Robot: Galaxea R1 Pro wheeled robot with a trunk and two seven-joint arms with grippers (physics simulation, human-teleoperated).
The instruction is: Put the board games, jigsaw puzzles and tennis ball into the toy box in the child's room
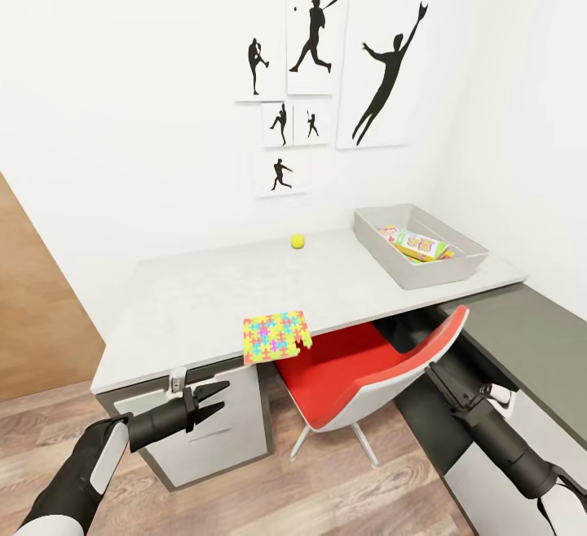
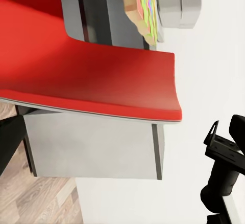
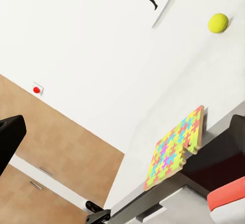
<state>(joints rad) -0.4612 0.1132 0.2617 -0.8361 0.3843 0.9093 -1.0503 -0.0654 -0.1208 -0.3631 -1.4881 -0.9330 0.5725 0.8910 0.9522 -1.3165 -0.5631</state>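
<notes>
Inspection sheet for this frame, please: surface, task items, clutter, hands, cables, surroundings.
Surface: white table, mostly bare.
Job's things: jigsaw puzzle overhanging the table's front edge; tennis ball near the wall; toy box at the table's right end, colourful items inside.
Clutter: nothing seen.
Hands: left hand low in front of the drawers, open, empty; right hand by the chair, state unclear.
Cables: nothing seen.
Surroundings: red chair tucked under the table, sports silhouettes on the wall, wood floor.

Both black arms reach forward, held low. The left gripper (image 1: 214,403) has its fingers spread apart; the right gripper's (image 1: 447,379) state is unclear.
</notes>
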